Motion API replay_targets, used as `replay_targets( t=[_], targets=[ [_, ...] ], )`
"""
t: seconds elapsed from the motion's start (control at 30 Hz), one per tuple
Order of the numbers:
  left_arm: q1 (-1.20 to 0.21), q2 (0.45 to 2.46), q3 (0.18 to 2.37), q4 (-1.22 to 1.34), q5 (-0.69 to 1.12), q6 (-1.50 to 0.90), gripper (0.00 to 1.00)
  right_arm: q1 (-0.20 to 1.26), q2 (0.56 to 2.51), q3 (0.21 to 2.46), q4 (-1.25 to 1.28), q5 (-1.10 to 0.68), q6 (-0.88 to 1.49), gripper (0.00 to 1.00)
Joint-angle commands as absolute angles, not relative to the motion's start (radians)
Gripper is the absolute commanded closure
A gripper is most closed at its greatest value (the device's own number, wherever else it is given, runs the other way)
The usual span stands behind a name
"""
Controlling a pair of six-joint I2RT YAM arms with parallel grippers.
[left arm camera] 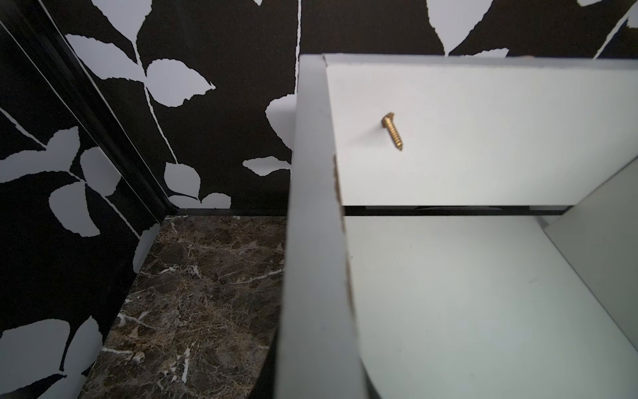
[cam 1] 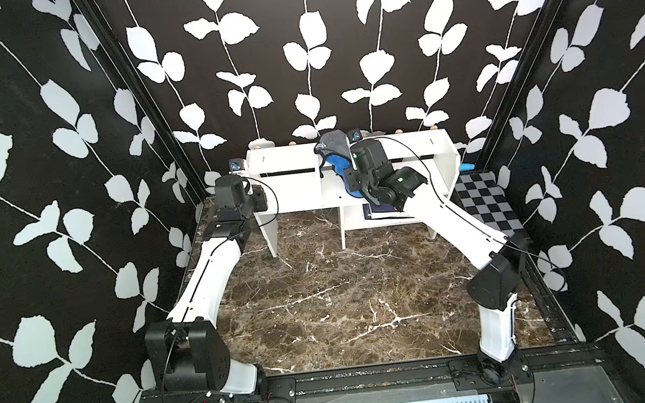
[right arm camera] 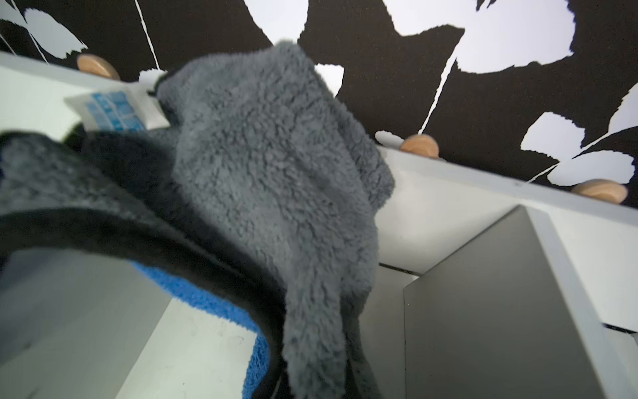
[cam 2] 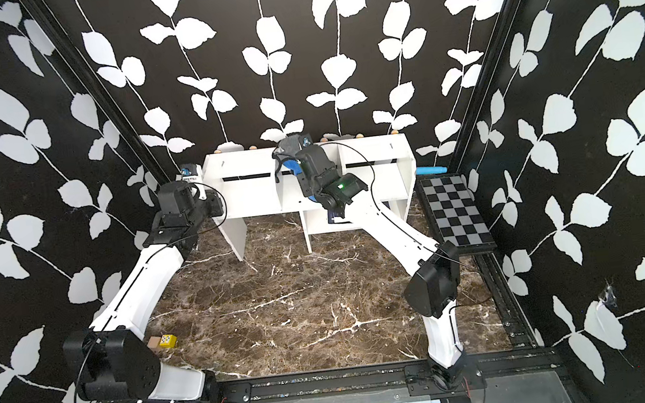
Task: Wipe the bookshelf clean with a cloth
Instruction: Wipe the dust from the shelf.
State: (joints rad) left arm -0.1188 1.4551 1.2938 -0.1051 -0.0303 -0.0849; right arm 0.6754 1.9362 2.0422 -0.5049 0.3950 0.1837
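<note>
Cloth (cam 1: 329, 146) is seen in both top views at the middle compartment of the bookshelf (cam 1: 290, 183), reaching above its back edge. It is gripped by the right fingers (cam 1: 352, 139), which are closed on it. Its grey pile, blue underside and white tag (right arm camera: 114, 110) are shown closely only in the right wrist view, with wooden knobs (right arm camera: 419, 145) along the back edge. A brass screw (left arm camera: 393, 131) is shown only in the left wrist view. The left fingers (cam 1: 236, 166) are placed at the shelf's left end panel; their opening cannot be told. A wide stretch of desk (cam 1: 343, 291) lies between the arms, and a checkered board (cam 1: 482, 203) lies along its right edge.
</note>
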Motion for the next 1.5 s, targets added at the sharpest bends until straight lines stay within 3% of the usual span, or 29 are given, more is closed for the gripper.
replay_targets(
  t=[0.0, 0.27, 0.5, 0.73, 0.93, 1.47],
  targets=[
    [-0.078, 1.476, 1.29, -0.174, -0.012, -0.247, 1.0, 0.678, 1.931, 2.002, -0.465, 0.434, 0.199, 1.0],
    [-0.078, 1.476, 1.29, -0.174, -0.013, -0.245, 1.0, 0.681, 1.925, 1.957, -0.49, 0.41, 0.193, 1.0],
    [-0.078, 1.476, 1.292, -0.175, -0.012, -0.247, 1.0, 0.681, 1.876, 1.935, -0.489, 0.511, 0.152, 1.0],
    [-0.078, 1.473, 1.292, -0.176, -0.018, -0.242, 1.0, 0.692, 1.768, 2.033, -0.457, 0.556, 0.087, 1.0],
    [-0.078, 1.473, 1.292, -0.177, -0.019, -0.244, 1.0, 0.684, 1.644, 1.957, -0.332, 0.632, 0.026, 1.0],
    [-0.078, 1.471, 1.292, -0.178, -0.022, -0.242, 1.0, 0.451, 1.608, 1.653, -0.345, 0.5, 0.294, 1.0]
  ],
)
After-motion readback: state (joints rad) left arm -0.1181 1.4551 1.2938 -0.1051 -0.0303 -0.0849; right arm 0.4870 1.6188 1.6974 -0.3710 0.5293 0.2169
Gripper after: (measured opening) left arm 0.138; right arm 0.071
